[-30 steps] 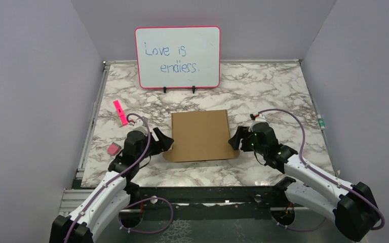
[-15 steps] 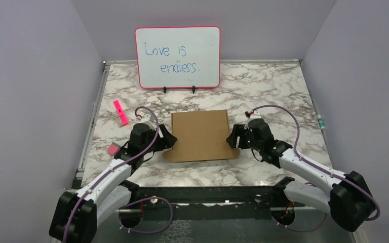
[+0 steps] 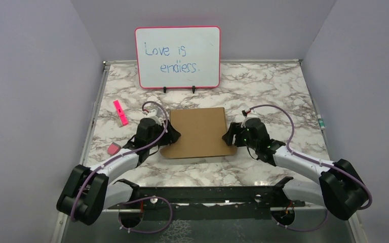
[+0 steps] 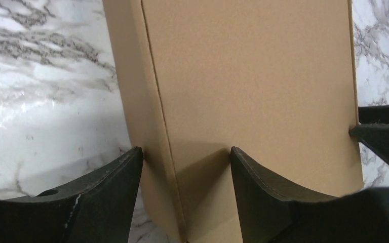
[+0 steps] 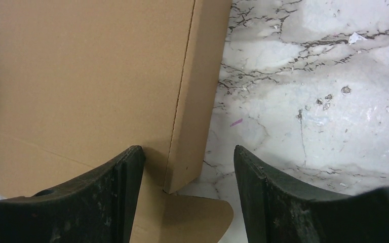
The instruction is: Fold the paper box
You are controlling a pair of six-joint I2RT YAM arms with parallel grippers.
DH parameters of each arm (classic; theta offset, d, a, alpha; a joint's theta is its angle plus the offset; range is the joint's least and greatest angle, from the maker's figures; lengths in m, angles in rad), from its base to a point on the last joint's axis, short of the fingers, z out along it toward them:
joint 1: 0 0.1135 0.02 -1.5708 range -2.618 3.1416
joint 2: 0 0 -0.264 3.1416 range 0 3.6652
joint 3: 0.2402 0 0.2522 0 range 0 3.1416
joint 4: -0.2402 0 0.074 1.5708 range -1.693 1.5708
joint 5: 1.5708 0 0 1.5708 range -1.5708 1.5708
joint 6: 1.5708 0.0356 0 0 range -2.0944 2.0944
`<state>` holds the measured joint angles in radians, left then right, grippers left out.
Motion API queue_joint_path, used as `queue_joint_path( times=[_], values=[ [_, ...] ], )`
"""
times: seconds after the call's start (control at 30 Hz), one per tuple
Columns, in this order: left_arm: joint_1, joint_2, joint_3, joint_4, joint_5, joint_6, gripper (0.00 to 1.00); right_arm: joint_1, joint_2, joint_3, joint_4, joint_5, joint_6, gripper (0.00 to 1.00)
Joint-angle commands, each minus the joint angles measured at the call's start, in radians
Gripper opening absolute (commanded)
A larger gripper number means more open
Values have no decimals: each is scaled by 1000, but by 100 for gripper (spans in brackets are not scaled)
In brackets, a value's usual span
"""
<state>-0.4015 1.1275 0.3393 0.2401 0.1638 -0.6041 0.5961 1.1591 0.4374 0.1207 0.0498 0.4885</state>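
Paper box [image 3: 200, 132] lay flat on the marble table [image 3: 263, 91], midway across it and just ahead of the arms, with a gripper at each flank.

Nearest the bases, the left gripper [image 4: 185, 158] had its jaws wide apart and straddled the box's left side wall, one finger on the marble side and one over the top panel; it pinched nothing. The right gripper [image 5: 187, 152] mirrored it on the right wall, spread just as wide and also holding nothing. A rounded tab [image 5: 202, 218] of cardboard poked out onto the table beneath it.

Over the last second both grippers had shifted only slightly, the right one still at the box's near right corner. The box had shifted a touch away and skewed slightly, its right far corner a little farther off than its left. That looked like squaring up the side walls of a box already closed, so the folding seemed close to done, perhaps with the near tabs left to tuck.

The tabbed edge faced the arms and the opposite edge faced the whiteboard [image 3: 178, 57] standing at the far end. From above the box was close to square, a shade wider than deep. Its long axis therefore probably ran left to right, though foreshortening left that unsure.
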Motion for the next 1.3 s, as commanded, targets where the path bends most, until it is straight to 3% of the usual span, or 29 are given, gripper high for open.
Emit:
queue_joint_path(
  times=[0.0, 0.17, 0.33, 0.6, 0.8, 0.97, 1.27],
  values=[
    [-5, 69, 83, 66, -62, 42, 66, -1, 38, -13, -1, 1, -29, 69],
    [5, 18, 210, -83, -95, 97, 77, 0, 3, 43, -87, -12, -77, 73],
    [14, -119, 372, -367, -213, 164, 98, 2, -69, 137, -230, -58, -159, 77],
    [32, -286, 518, -510, -244, 372, 99, 56, -123, 210, -301, -124, -284, 84],
    [48, -308, 500, -511, -371, 498, 99, 273, -34, 273, -320, -1, -399, 84],
    [72, -367, 412, -486, -303, 475, 99, 454, 66, 308, -329, 103, -478, 84],
    [72, -343, 396, -493, -329, 468, 98, 765, 282, 405, -348, 499, -727, 84]
  ],
)
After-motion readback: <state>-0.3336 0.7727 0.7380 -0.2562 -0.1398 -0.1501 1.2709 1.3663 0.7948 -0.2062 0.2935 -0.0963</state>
